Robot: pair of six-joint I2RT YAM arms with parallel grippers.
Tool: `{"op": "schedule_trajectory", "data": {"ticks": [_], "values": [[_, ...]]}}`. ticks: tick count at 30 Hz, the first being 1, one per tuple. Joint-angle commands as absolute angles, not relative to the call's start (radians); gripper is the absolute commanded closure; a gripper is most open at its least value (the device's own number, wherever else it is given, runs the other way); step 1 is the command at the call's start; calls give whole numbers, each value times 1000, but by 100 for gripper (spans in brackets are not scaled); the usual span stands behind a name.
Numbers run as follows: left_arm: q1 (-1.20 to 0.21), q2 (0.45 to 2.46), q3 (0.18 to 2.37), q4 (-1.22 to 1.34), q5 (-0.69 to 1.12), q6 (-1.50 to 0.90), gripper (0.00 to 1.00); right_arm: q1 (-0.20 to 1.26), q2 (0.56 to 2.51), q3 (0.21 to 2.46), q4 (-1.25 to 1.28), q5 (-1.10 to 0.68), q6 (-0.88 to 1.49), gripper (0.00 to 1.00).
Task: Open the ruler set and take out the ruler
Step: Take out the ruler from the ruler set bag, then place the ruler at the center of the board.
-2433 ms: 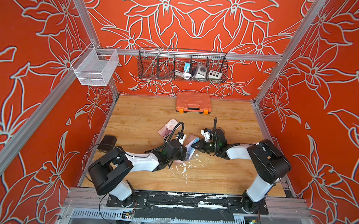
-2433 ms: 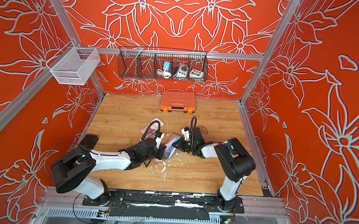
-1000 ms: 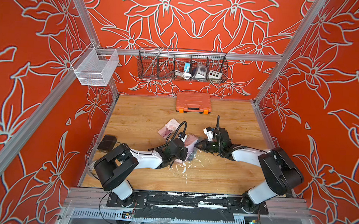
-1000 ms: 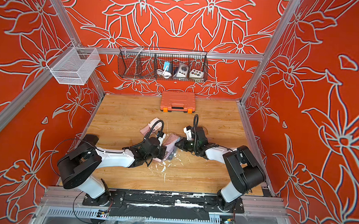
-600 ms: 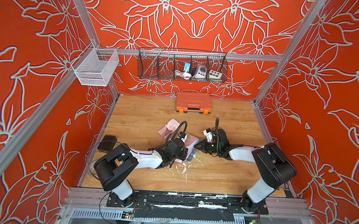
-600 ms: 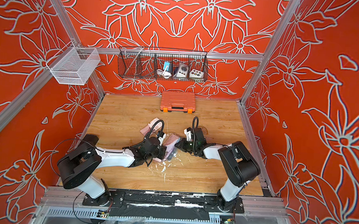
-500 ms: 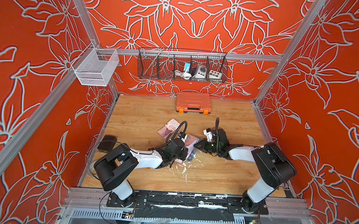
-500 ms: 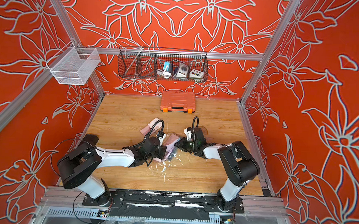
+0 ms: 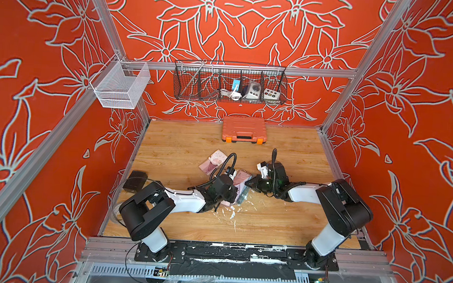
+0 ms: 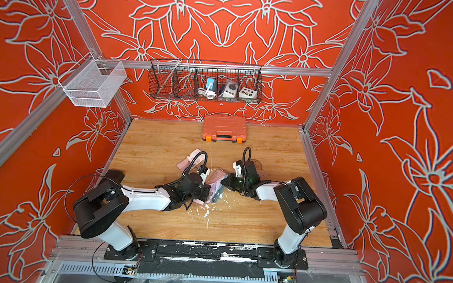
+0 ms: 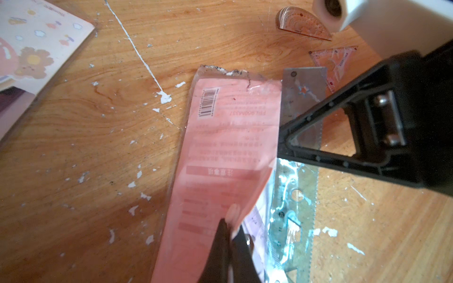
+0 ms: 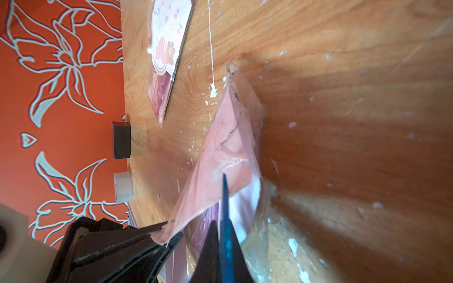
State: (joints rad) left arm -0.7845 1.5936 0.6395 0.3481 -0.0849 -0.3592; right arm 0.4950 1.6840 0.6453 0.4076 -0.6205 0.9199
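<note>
The ruler set (image 9: 240, 178) (image 10: 217, 181) is a clear pouch with a pink card (image 11: 228, 152) lying mid-table between both arms. My left gripper (image 11: 230, 227) (image 9: 233, 197) is shut on the pouch's pink edge (image 12: 196, 196), lifting it. A translucent blue-green ruler (image 11: 294, 208) shows in the pouch beside the card. My right gripper (image 12: 221, 227) (image 9: 250, 182) is shut on the ruler, which shows edge-on as a blue strip (image 12: 226, 220) between its fingers. The right fingers (image 11: 343, 137) reach across the pouch's side.
A protractor (image 11: 301, 24) and a set square (image 11: 335, 58) lie loose beyond the pouch. Another pink stationery packet (image 9: 213, 161) lies to the back left. An orange case (image 9: 244, 129) stands at the back wall, a black box (image 9: 135, 180) at the left wall.
The right gripper has edged slightly right, opened a little and shut again. The left gripper has stayed shut on the pouch's edge.
</note>
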Motion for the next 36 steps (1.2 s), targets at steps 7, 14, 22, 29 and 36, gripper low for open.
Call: {"op": "schedule_trajectory", "data": {"ticks": [7,14,22,29,36], "values": [[-785,1614,652,314,-97,-363,100,414,1480,641,204,-531,835,100],[-785,1611,655,309,-95,-363,100,243,1312,687,-43,-478,757,100],[-785,1612,660,315,-77,-360,100,-8,1379,806,-97,-432,827,100],[-785,1605,658,316,-67,-363,100,-188,1480,866,-37,-390,930,100],[-785,1611,667,319,-60,-367,100,-271,1698,1008,5,-496,913,100]]}}
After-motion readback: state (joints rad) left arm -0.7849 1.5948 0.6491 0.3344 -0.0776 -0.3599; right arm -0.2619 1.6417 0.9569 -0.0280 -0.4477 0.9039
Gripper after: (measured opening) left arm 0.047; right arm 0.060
